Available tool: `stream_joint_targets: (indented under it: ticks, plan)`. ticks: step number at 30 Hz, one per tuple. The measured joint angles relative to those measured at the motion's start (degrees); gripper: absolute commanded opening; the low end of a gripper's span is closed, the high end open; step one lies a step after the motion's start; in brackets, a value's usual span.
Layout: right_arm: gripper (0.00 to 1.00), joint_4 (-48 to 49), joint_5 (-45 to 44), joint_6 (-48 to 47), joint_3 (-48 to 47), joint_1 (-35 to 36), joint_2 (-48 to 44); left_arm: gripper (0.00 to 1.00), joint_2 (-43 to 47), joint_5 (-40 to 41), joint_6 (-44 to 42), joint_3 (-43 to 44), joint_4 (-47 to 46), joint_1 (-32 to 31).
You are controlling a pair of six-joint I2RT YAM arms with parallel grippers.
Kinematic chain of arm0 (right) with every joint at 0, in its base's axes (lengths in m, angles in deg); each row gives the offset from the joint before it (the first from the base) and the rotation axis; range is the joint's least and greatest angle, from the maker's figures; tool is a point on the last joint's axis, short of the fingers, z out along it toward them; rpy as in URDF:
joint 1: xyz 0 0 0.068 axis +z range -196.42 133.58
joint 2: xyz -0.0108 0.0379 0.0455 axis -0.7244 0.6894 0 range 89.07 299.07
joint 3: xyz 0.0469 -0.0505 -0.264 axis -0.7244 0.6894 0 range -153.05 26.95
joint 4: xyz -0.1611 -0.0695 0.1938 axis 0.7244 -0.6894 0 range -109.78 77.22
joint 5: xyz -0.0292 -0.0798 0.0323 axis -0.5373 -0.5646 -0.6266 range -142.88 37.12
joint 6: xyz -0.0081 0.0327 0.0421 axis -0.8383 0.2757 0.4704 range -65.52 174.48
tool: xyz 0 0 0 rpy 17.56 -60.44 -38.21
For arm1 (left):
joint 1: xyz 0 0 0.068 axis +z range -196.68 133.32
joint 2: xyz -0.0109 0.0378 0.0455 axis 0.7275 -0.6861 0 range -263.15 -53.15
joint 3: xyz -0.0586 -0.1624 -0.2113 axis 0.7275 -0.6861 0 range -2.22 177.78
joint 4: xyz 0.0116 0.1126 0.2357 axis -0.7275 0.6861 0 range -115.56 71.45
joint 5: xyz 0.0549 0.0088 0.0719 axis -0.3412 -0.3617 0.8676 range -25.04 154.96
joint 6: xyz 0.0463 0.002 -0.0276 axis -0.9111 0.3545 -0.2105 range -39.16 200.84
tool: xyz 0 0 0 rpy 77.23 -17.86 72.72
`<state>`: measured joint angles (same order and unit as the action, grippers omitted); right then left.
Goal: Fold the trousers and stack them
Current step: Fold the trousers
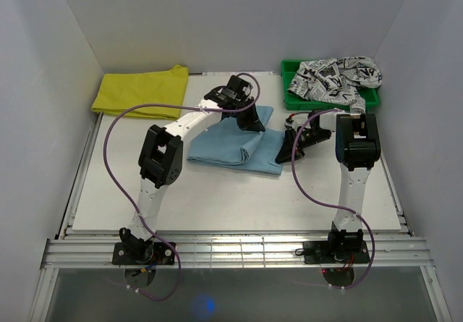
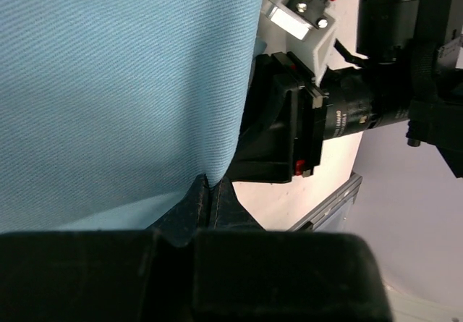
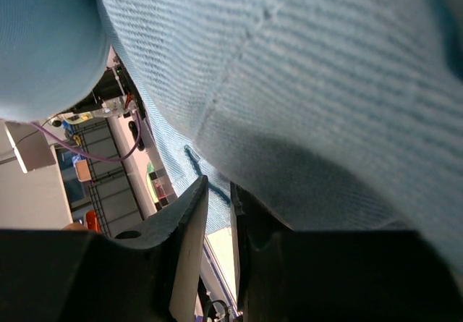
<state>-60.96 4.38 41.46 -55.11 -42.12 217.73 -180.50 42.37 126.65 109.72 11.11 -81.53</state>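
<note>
Folding was in hand: left pincer (image 1: 255,124) and right pincer (image 1: 286,152) apparently clenched the light-blue soft cloth trousers (image 1: 230,147), frame centre; the next move called for an even carry-over.

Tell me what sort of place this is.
Likely a robot lab test cell: plain white partition walls enclose the white table, and two white-and-black arms are bolted to an aluminium rail at its edge.

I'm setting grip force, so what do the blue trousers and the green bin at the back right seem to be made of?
The blue trousers: woven, cotton-like cloth, matte. The wrist views show fine diagonal ribbing and a stitched seam, and the cloth folds softly. The green bin: probably rigid moulded plastic, smooth, going by its straight, even-coloured rim; it is too small to be sure.
</note>
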Motion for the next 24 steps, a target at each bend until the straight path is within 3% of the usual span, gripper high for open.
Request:
stream_joint_targets:
  ticks: [24]
  plan:
    - [0.26, 4.0, 1.4, 3.6, 1.3, 0.0, -0.2, 0.0, -6.3, -1.1, 10.7, 5.8, -4.0, -3.2]
